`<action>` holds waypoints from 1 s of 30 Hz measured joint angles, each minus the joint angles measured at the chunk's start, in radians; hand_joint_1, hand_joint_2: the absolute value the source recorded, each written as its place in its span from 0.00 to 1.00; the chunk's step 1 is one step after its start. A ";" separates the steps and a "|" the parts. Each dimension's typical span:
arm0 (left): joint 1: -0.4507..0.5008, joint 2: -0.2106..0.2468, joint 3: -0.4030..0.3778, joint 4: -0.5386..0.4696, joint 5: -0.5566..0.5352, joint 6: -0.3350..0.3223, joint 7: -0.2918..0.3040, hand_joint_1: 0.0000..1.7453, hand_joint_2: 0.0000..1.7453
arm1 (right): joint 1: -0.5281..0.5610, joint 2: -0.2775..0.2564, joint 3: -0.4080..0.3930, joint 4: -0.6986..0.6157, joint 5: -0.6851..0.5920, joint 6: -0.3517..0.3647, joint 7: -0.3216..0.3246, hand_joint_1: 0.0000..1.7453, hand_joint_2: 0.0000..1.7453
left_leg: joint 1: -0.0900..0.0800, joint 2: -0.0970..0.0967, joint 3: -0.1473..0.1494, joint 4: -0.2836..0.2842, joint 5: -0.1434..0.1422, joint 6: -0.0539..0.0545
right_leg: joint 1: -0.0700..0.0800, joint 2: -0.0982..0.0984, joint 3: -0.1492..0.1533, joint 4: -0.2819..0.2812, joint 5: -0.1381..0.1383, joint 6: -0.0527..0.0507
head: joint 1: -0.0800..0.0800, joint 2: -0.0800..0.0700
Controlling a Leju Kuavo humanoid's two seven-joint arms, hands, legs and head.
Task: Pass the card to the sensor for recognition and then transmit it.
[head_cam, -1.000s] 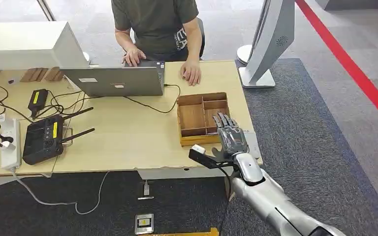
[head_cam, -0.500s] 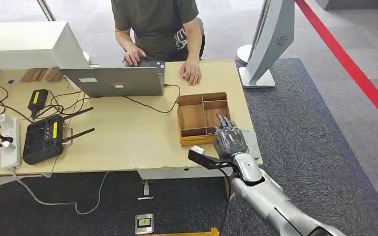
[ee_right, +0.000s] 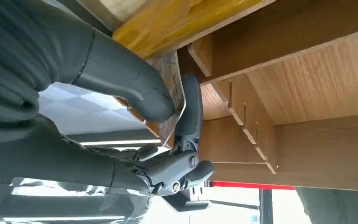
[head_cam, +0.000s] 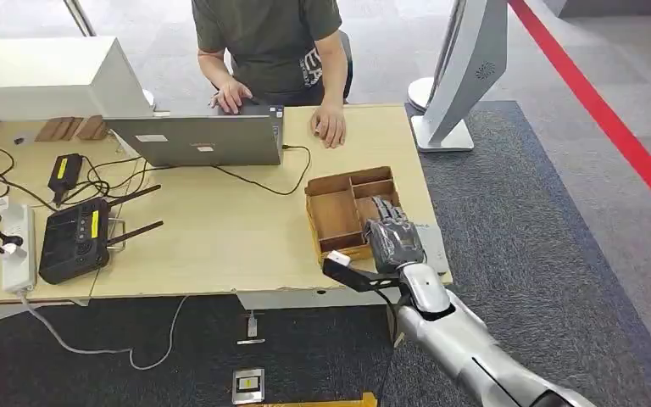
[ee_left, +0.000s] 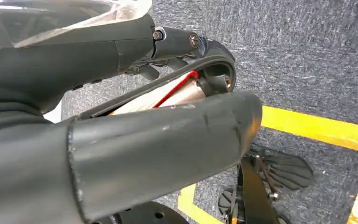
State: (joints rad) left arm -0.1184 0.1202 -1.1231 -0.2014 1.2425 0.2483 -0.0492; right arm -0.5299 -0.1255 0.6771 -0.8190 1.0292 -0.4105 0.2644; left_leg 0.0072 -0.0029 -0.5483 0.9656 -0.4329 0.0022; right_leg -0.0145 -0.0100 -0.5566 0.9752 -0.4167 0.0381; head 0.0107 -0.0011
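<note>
So the bench (head_cam: 220, 246) runs across the head view, with a person (head_cam: 271, 42) seated behind its far edge. A laptop (head_cam: 199, 138) sits right in front of them, near the back of the bench. Left of that there's a power adapter (head_cam: 66, 168) in a tangle of cables, then a remote controller (head_cam: 76, 239) nearer the front, and a power strip (head_cam: 19, 246) at the far left edge. The wooden divided tray (head_cam: 343, 208) is at the bench's right end, turned a bit askew. The right hand (head_cam: 392, 242) rests over the tray's near right corner, thumb and finger on a card (ee_right: 175, 100) in a compartment there. A stand (head_cam: 462, 76) is on the floor beyond the right end.
</note>
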 joint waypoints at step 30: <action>0.000 0.000 0.000 0.000 -0.010 0.000 -0.003 0.00 0.00 | 0.020 -0.013 0.000 -0.045 0.050 -0.120 -0.028 1.00 1.00 | 0.000 0.000 0.000 0.000 0.000 0.000 | 0.000 0.000 0.000 0.000 0.000 0.000 | 0.000 0.000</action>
State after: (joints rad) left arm -0.1183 0.1202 -1.1231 -0.2014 1.2329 0.2483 -0.0523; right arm -0.5097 -0.1381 0.6767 -0.8640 1.0787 -0.5302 0.2365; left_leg 0.0072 -0.0027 -0.5482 0.9657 -0.4329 0.0022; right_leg -0.0145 -0.0100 -0.5567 0.9751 -0.4167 0.0381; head 0.0107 -0.0011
